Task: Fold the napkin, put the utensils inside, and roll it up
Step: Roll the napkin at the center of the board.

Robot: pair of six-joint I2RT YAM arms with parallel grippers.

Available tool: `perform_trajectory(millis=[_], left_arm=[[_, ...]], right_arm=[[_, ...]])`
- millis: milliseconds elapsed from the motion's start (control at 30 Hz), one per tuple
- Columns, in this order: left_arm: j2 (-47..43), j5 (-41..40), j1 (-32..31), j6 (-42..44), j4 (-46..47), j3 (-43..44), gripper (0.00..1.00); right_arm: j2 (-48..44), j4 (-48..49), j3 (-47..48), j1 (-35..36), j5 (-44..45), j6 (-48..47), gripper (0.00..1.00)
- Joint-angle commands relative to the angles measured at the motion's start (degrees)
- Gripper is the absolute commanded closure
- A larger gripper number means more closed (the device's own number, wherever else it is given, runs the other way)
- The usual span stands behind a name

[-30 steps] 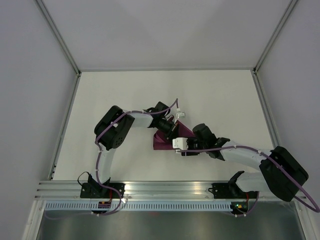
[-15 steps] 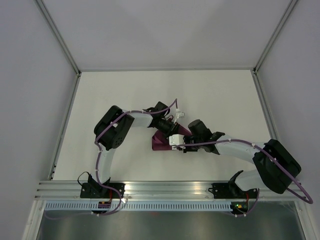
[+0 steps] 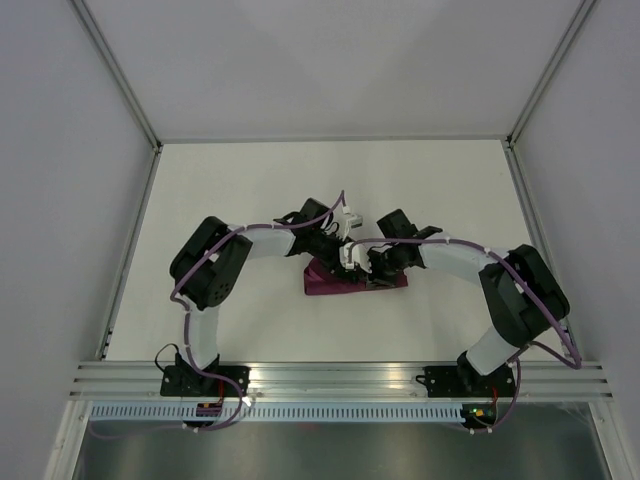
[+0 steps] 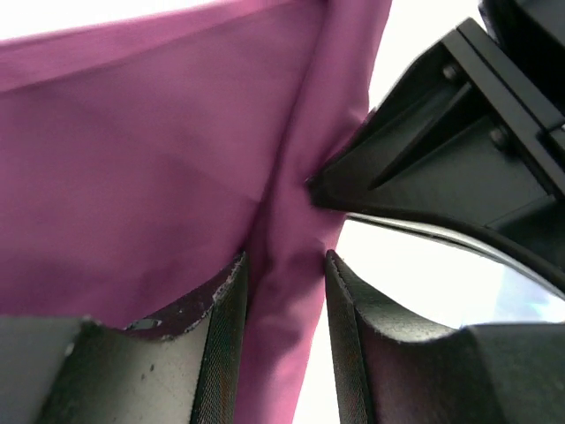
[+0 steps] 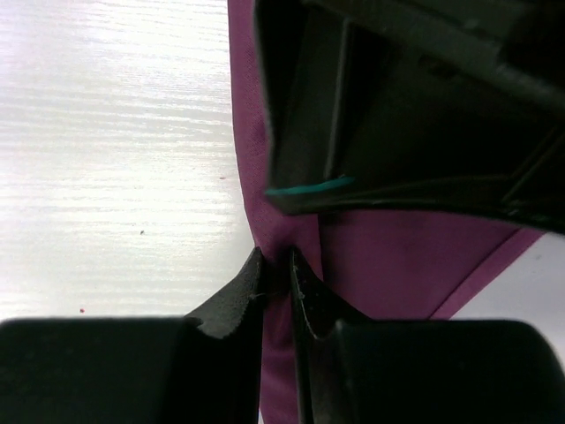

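The magenta napkin point(image 3: 325, 287) lies folded in a narrow strip at mid-table. It also fills the left wrist view point(image 4: 159, 159) and shows in the right wrist view point(image 5: 388, 256). My left gripper point(image 3: 336, 256) point(image 4: 284, 265) is part open around a raised ridge of the cloth. My right gripper point(image 3: 366, 270) point(image 5: 278, 265) faces it at very close range, its jaws nearly together and pinching the napkin's edge. The two grippers almost touch. The utensils are hidden; none shows in any view.
The white table point(image 3: 230, 190) is walled by grey panels with metal rails at left point(image 3: 128, 250) and right point(image 3: 530, 220). The arm bases sit on the rail at the near edge point(image 3: 330, 378).
My right gripper has moved slightly away from the near edge, up against the left gripper. The left arm's elbow has swung left. The napkin now lies lower and stretched out toward the right.
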Motion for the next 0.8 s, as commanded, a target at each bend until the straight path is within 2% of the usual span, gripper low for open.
perform_trajectory(millis=[0,200,267,433,533,633,700,767], left_arm=[[-6.04,-9.28,1.5,-4.24,6.05,-2.87,0.55],[-17.64,-21.23,2.73,-6.8,13.87,-10.24,0.55],[-22.98,-28.5,2.74,-6.89,16.94,-13.93,0.56],[-34.87,-32.76,2.47,-6.36,27.32,-24.67,0.57],[-39.62,-37.14,-0.59,-1.54,28.47,-28.28,0.59],[-42.34,-45.22,-6.39,4.0,28.56,-30.04,0.6],[-43.05,-48.39,-11.92,10.49,30.48,-31.44,0.6],[-42.71,-50.77,-14.12,12.78,31.98,-32.41,0.59]], right_arm=[[6.24,-14.52,2.47,-2.3,-2.72,-4.24,0.89],[13.45,-21.64,8.98,-3.27,-4.66,-6.96,0.9],[17.39,-25.41,11.7,-3.8,-5.18,-7.66,0.9],[23.29,-30.87,17.59,-5.03,-6.15,-9.42,0.91],[26.72,-33.33,21.37,-5.65,-6.24,-9.08,0.91],[29.62,-35.88,25.06,-6.0,-6.42,-8.9,0.91],[31.55,-37.2,28.14,-6.17,-6.59,-8.37,0.91],[32.79,-37.9,29.28,-6.44,-6.42,-8.02,0.91]])
